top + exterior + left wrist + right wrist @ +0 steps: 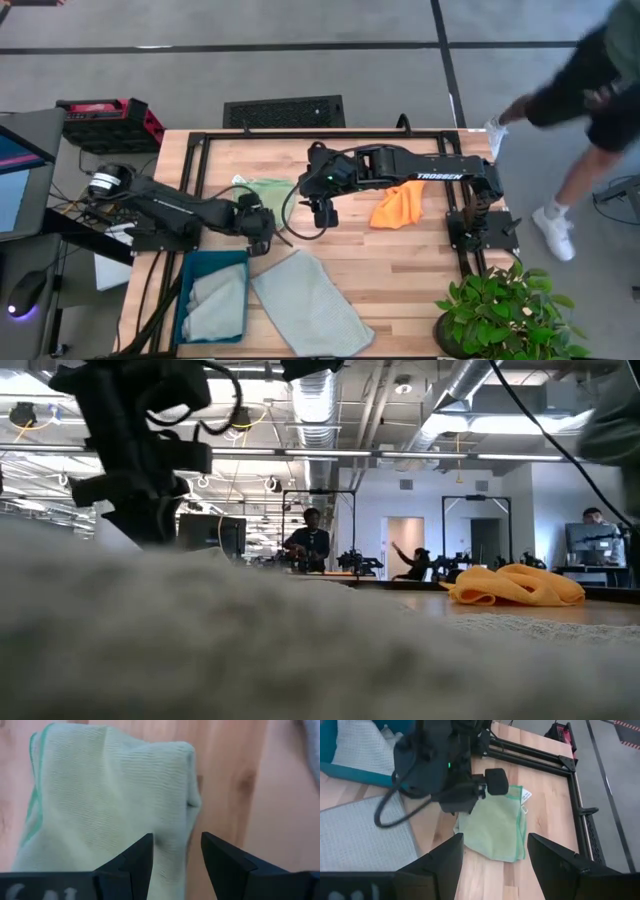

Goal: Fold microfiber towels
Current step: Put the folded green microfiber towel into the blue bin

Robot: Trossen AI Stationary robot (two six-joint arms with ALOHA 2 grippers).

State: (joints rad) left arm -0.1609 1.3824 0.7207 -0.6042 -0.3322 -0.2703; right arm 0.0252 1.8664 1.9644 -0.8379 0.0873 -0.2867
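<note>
The light green towel (268, 188) lies partly folded on the table's far left part, with its white tag (526, 795) at a far corner. My left gripper (262, 228) is low over the towel's near edge. It is open, and a raised fold of the towel (172, 820) runs between its fingers (176, 852). My right gripper (322, 212) is open and empty above the table's middle, looking at the green towel (497, 827). The orange towel (398, 205) lies bunched at the right. One grey-blue towel (310, 300) lies spread at the near edge. Another (215, 300) is in the teal bin. My left gripper comes at the green towel from above, its fingers (142, 855) standing on either side of the towel's folded edge (170, 845). I cannot tell whether the fingers touch the cloth. The towel lies on the table.
The teal bin (190, 270) stands at the near left. A potted plant (500, 310) is at the near right corner. A red box (105, 120) sits beyond the far left corner. A person (590, 90) walks past the table's right side. Bare wood shows at the table's middle.
</note>
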